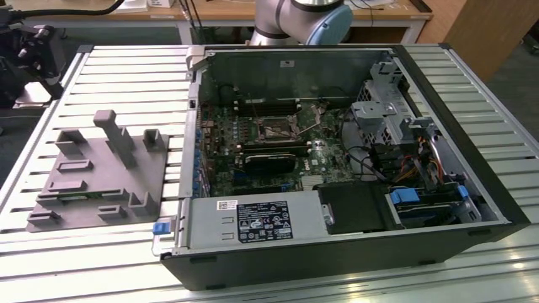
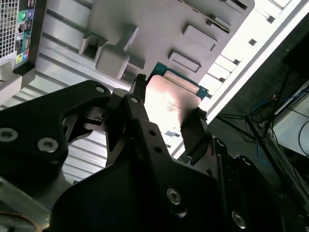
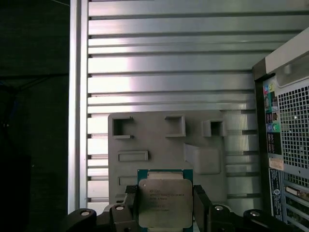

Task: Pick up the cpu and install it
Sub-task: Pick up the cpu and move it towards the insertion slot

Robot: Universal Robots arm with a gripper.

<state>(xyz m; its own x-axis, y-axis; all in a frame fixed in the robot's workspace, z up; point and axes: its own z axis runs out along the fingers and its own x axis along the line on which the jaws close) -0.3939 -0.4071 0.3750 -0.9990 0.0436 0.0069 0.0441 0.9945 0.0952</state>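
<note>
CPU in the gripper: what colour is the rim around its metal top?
Teal-green rim on the flat square silver-topped cpu; clearest in first wrist view.

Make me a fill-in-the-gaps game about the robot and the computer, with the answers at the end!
1. The gripper is shut on the ___.
2. The grey tray lies to the exterior view's ___ of the computer case.
3. The computer case's side is ___, so its motherboard shows.
Missing words: cpu; left; open.
</note>
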